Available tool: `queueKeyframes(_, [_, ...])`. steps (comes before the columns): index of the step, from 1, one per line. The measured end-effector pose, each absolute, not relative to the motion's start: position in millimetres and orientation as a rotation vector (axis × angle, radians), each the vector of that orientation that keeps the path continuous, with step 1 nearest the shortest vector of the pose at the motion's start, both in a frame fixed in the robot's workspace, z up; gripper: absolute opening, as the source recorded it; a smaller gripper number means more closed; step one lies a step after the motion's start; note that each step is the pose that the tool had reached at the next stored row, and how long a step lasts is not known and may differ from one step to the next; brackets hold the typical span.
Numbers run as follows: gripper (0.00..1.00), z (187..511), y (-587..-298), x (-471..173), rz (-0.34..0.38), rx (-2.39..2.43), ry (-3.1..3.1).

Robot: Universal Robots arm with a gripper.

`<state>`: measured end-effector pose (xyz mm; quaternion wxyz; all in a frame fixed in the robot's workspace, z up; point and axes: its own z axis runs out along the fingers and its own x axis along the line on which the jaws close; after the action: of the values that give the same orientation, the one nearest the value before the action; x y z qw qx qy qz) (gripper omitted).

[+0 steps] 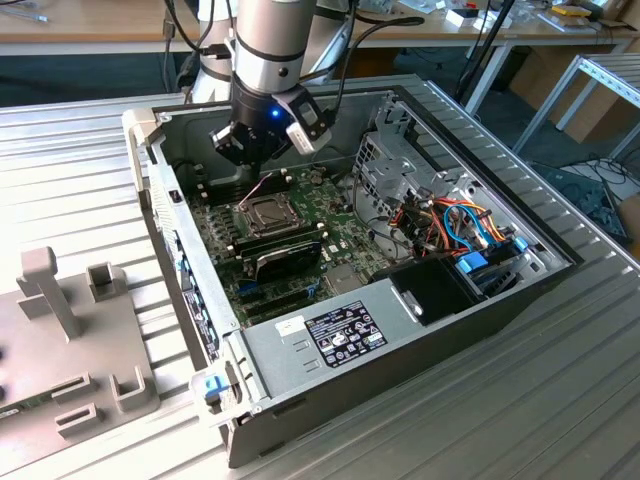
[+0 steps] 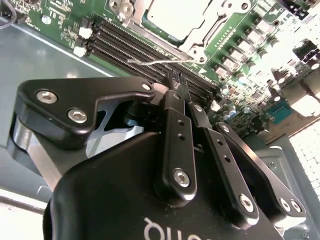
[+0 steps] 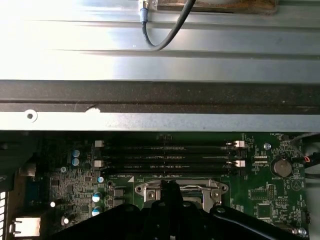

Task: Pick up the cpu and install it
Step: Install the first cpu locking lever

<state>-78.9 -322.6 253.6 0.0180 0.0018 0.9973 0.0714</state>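
Note:
The cpu [image 2: 172, 15] shows as a pale silver square lying in the motherboard socket [image 1: 268, 212], with the metal socket frame [image 3: 215, 189] around it. My gripper [image 2: 177, 80] is shut with nothing between its black fingers [image 2: 175, 130]. Its tips hang just above the board, at the edge of the socket beside the memory slots [image 3: 165, 155]. A thin wire lever [image 2: 155, 61] lies close under the tips. In the exterior view the gripper [image 1: 258, 165] hovers over the back of the open computer case, just behind the socket.
A black expansion card [image 1: 285, 262] stands in front of the socket. The drive cage [image 1: 400, 160] and a bundle of coloured cables [image 1: 460, 225] are on the exterior view's right, and the power supply [image 1: 340, 335] is in front. The case wall [image 1: 160, 190] rises close on the left.

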Motion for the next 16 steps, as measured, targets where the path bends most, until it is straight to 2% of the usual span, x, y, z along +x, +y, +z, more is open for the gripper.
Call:
queueKeyframes(7, [0.11, 246.9, -324.4, -78.9, 0.284, 0.006, 3.092])
queueKeyframes(16, [0.11, 238.0, -325.4, -78.9, 0.291, 0.006, 3.092])
